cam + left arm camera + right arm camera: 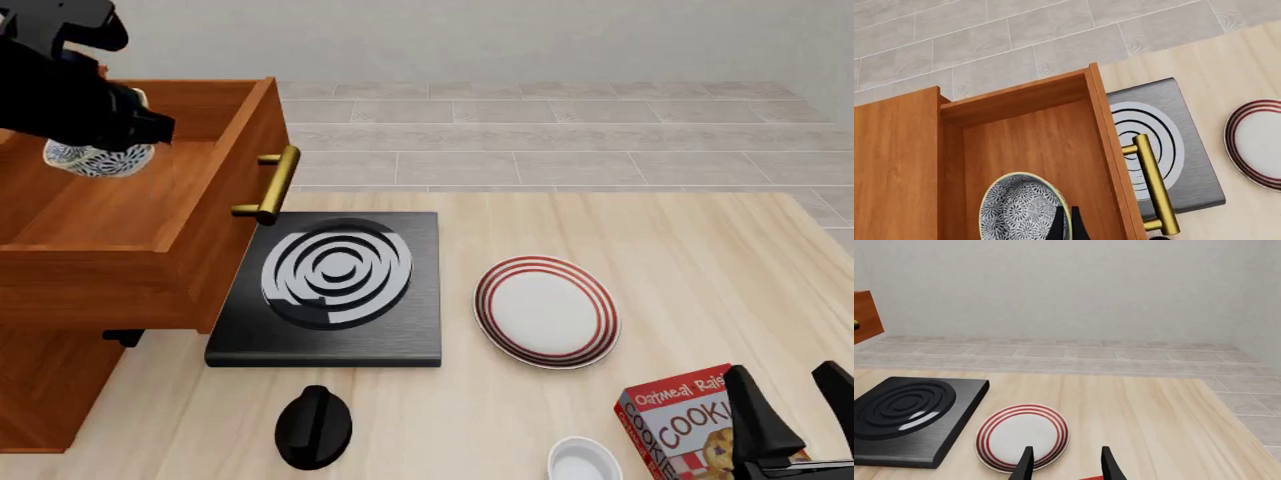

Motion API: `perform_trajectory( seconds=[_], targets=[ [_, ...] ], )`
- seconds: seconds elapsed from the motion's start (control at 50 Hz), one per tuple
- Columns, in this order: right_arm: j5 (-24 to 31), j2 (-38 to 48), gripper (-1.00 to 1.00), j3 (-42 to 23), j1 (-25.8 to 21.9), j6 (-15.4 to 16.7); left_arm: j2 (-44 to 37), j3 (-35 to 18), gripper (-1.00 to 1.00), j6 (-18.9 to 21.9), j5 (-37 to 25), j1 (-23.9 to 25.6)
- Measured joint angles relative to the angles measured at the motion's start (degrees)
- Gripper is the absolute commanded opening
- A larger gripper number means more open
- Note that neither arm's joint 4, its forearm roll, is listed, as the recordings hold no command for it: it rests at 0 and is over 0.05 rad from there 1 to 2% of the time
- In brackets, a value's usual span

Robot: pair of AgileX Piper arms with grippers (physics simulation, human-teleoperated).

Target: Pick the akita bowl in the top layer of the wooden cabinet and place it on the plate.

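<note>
The akita bowl (1017, 210), white with a fine dark pattern, sits inside the pulled-out top layer (1041, 145) of the wooden cabinet (40, 390). My left gripper (1067, 226) is shut on the bowl's rim, one finger on each side of it. From the front, the bowl (94, 158) shows just under the black left arm (67, 95), over the drawer (214, 235); whether it is off the drawer floor I cannot tell. The plate (547, 310), white with red rings, lies on the table right of the stove. My right gripper (794, 410) hangs open near the front right edge, empty.
A black square stove (334, 275) with white rings lies below the drawer's brass handle (274, 183). Near the front edge are a black knobbed lid (314, 425), a small white bowl (585, 462) and a red cookie box (674, 420), the box beside the right gripper.
</note>
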State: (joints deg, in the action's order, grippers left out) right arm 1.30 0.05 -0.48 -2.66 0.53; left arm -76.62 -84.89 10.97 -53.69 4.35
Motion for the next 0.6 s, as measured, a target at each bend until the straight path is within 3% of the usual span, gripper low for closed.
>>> perform_trajectory(
  seconds=[0.6],
  targets=[
    [0.0, 0.0, 1.00, 0.0, 0.0, 0.1, -0.4, -8.0, -1.00, 2.8, -1.9, 2.8]
  ],
)
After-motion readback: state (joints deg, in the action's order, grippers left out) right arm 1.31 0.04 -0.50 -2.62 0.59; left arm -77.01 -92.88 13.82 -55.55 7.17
